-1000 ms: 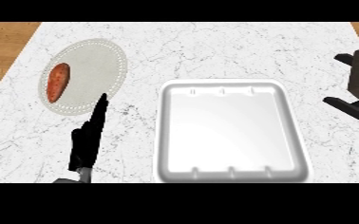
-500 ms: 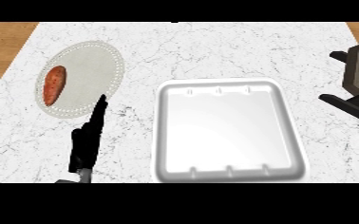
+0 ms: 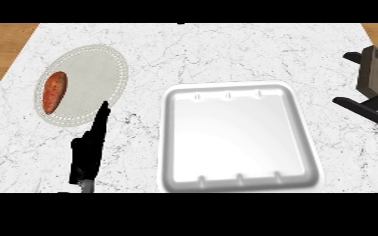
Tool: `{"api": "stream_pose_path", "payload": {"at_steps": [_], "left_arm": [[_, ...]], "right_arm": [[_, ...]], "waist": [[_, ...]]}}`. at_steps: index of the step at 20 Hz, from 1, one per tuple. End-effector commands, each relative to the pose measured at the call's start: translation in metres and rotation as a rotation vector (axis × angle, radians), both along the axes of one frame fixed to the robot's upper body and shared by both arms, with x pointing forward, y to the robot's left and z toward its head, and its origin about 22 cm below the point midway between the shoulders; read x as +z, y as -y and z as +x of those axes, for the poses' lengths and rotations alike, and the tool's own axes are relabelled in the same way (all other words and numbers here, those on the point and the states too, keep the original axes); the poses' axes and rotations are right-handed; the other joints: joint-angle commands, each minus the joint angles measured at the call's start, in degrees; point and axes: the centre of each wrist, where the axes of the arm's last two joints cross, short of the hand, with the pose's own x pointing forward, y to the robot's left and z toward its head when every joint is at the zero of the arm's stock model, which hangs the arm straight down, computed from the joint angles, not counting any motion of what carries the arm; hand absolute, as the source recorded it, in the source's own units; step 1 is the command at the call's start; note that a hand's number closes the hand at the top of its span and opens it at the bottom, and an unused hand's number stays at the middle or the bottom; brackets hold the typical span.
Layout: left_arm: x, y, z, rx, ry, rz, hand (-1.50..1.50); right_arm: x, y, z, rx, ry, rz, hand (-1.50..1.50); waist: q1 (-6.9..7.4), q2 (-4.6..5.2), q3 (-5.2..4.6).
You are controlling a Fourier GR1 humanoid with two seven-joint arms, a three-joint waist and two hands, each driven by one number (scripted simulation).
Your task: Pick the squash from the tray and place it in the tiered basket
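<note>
White marble table [image 3: 221, 50]. White tray [image 3: 236, 135] at centre-right. Round plate [image 3: 92, 80] at left carried squash [image 3: 54, 91]: oblong, orange-red, on plate's left part. Left hand [image 3: 90, 147] near plate, fingers straight, holding nothing. Tiered basket [image 3: 367, 72] cut by right edge; right hand's state could not be told.

A white marble counter [image 3: 221, 50] with grey veins fills the view. At its far left corner a strip of brown wood [image 3: 15, 37] shows beyond its edge. On the counter's left part lies a pale round plate [image 3: 92, 77] with a dotted rim. An orange-red oblong vegetable [image 3: 54, 91] lies on the plate's left side, lengthwise, close to the rim.
</note>
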Motion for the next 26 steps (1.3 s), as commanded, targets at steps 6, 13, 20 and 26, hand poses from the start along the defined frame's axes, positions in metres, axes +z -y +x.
{"api": "stream_pose_path", "payload": {"at_steps": [6,13,20,26], "left_arm": [[-0.013,0.007,-0.019,-0.007,-0.069,-0.006,0.00],[-0.012,-0.003,-0.013,0.040,-0.054,-0.008,0.00],[-0.010,-0.009,-0.016,0.069,-0.066,-0.018,0.00],[-0.014,-0.023,-0.028,0.087,-0.074,-0.018,0.00]], "right_arm": [[0.035,0.042,-0.061,-0.379,0.212,0.027,-1.50],[0.043,0.095,-0.155,-0.485,0.232,0.113,-1.50],[0.044,0.119,-0.228,-0.461,0.212,0.120,-1.50],[0.036,0.126,-0.252,-0.360,0.195,0.131,-1.50]], "waist": [[-0.06,0.47,-0.23],[-1.94,0.35,0.01],[-3.68,-0.16,0.22],[-5.03,-0.64,0.59]]}}
